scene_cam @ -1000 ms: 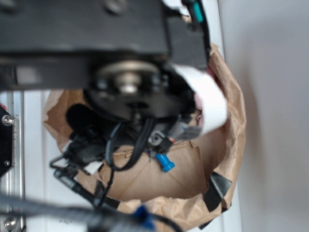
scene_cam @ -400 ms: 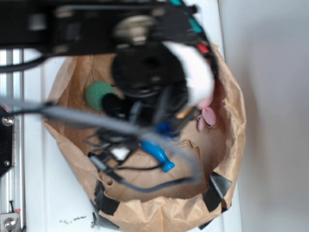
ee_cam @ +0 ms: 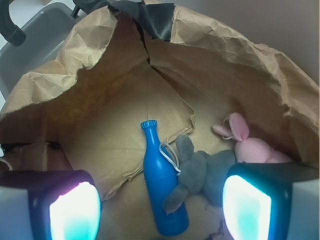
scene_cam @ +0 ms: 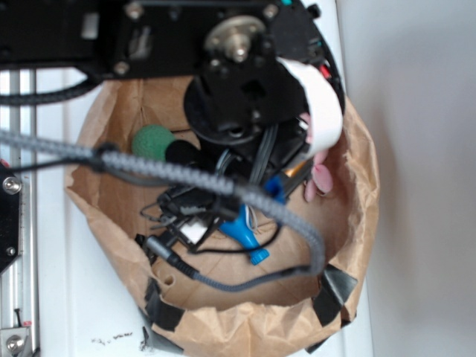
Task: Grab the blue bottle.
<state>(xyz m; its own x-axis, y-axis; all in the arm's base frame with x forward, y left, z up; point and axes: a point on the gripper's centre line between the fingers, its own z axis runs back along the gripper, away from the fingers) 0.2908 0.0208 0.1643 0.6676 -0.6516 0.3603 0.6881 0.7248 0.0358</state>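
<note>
The bright blue plastic bottle [ee_cam: 162, 192], a cylinder narrowing to a thin neck with a small blue cap, lies on its side on the creased floor of the crumpled brown paper bag [ee_cam: 210, 60]. In the wrist view its cap points toward the far wall of the bag and its base toward the camera. A thin white string [ee_cam: 170, 156] loops out beside the bottle's shoulder from the grey plush toy [ee_cam: 200, 172], which lies touching the bottle's body. Just beyond the grey toy, away from the bottle, a pink plush bunny [ee_cam: 247, 142] rests against the bag's wall.

The robot's black gripper [ee_cam: 160, 210] hangs inside the bag above the bottle. Its jaws stand wide apart, one pad at each lower corner of the wrist view, with the bottle's lower body between them and neither pad touching it.

In the exterior view the arm and its braided grey cable [scene_cam: 171, 175] hide most of the bottle; only the neck and cap [scene_cam: 251, 242] show below the wrist. A round green ball [scene_cam: 152, 143] sits on the bag's floor well apart from the bottle, on the side opposite the pink bunny [scene_cam: 320, 177]. Black tape patches [scene_cam: 336, 291] hold the bag's rim near the bottle's cap end. The bag stands on a white bench [scene_cam: 52, 297].
</note>
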